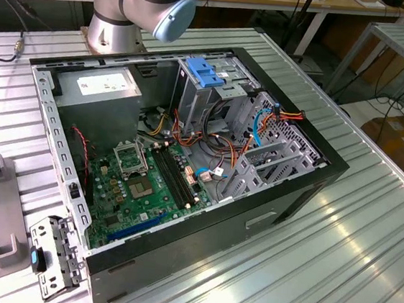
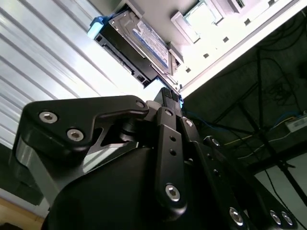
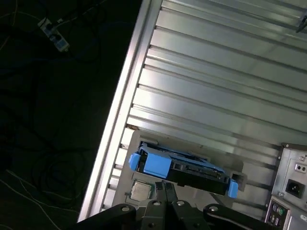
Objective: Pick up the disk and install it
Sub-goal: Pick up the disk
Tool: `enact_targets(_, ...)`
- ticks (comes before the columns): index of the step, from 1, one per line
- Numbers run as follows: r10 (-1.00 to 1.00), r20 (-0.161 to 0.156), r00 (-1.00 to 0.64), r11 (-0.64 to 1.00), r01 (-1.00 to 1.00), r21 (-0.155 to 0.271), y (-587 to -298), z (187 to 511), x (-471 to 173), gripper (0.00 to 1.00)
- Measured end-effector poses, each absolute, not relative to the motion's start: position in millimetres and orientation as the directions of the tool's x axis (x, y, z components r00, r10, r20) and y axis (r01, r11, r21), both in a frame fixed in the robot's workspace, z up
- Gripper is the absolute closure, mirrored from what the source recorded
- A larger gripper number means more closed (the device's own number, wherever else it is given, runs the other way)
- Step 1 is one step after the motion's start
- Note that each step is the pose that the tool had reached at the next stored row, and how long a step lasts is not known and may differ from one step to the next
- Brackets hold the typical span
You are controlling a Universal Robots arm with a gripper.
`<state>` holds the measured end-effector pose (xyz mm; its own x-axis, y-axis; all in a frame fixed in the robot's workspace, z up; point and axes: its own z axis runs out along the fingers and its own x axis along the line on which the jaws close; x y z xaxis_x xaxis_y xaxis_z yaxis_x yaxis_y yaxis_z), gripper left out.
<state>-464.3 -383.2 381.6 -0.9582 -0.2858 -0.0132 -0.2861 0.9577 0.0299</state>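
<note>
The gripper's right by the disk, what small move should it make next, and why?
Probably ease the gripper the last bit onto the near edge of the disk. In both wrist views it is right at that edge, while the disk stands on its long edge in a grey holder on the ribbed table.

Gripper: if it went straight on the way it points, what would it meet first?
Probably the disk, lying right ahead of the gripper in both wrist views; how near it is I cannot tell.
</note>
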Motion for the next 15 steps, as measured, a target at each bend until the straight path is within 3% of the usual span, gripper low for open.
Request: enact_targets(15, -0.496, -0.013, -0.868, 0.868, -0.496, 0.03, -383.2, 381.4, -464.2, 0.89)
